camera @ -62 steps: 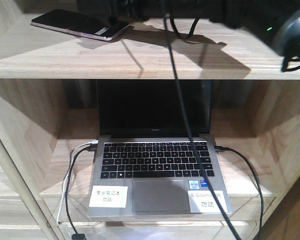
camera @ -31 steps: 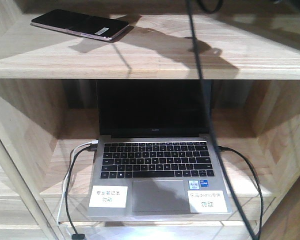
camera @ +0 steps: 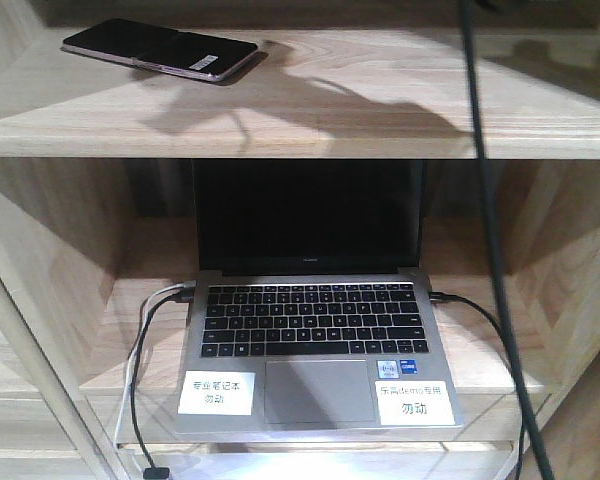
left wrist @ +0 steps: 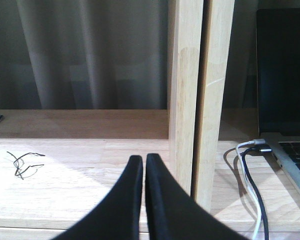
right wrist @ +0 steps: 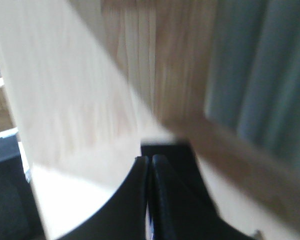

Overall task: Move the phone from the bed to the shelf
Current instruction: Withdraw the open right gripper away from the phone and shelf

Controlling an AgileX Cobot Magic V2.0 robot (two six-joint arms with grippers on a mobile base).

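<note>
Left fingers (left wrist: 143, 161): pressed together, tips meeting, nothing between them. They sit low before a pale wood board, just left of a wooden upright (left wrist: 200, 100). A small tangle of thin black wire (left wrist: 22, 163) lies on the board to the left; grey curtain (left wrist: 80, 50) hangs behind.

Right fingers (right wrist: 149, 162): closed, tips touching, nothing held. View is blurred; pale wood and grey curtain beyond, no finer detail readable.

Phone (camera: 160, 48): lies flat at the left rear of the upper shelf (camera: 280, 110), screen up, pinkish edge and white sticker toward the front. No arm is near it in the front view.

Below, an open laptop (camera: 315, 330) stands in the lower bay, screen dark, two white labels on the palm rest. Cables (camera: 145, 340) are plugged into both sides. A black cable (camera: 490, 230) hangs across the right of the front view, crossing the shelf edge and the bay.
</note>
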